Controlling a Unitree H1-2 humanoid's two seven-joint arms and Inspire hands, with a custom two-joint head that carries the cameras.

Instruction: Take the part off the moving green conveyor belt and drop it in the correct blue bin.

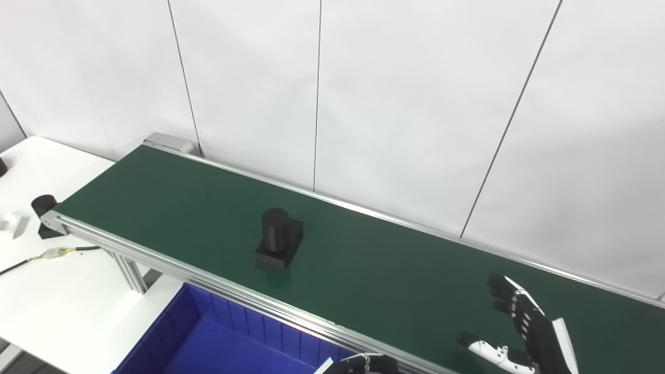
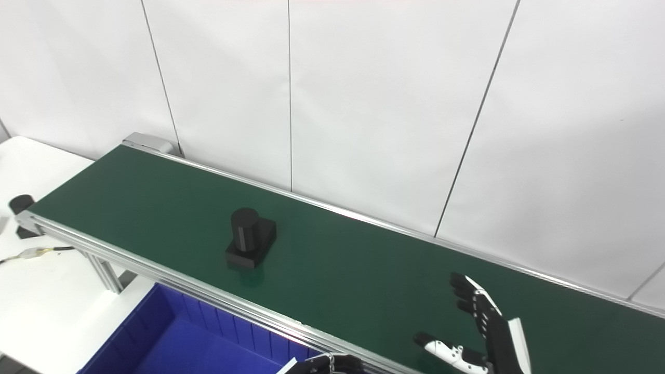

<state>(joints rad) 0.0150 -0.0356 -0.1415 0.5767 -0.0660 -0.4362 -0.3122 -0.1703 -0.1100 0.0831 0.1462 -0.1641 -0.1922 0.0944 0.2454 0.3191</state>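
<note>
A black part [image 1: 279, 237], a short cylinder standing on a flat rectangular base, rides upright on the green conveyor belt [image 1: 156, 197] left of centre. My right hand [image 1: 524, 332] hovers over the belt at the lower right, well to the right of the part, open with fingers spread and thumb out, holding nothing. Only a sliver of my left hand [image 1: 363, 363] shows at the bottom edge, below the belt's near rail; its fingers look curled. A blue bin [image 1: 208, 337] sits under the near rail at the lower left, with no part showing inside it.
A white table [image 1: 62, 291] lies to the left, with a second black part like the one on the belt by the belt's end, a cable [image 1: 52, 254] and a small white block [image 1: 13, 224]. Aluminium rails edge the belt. A white panelled wall stands close behind.
</note>
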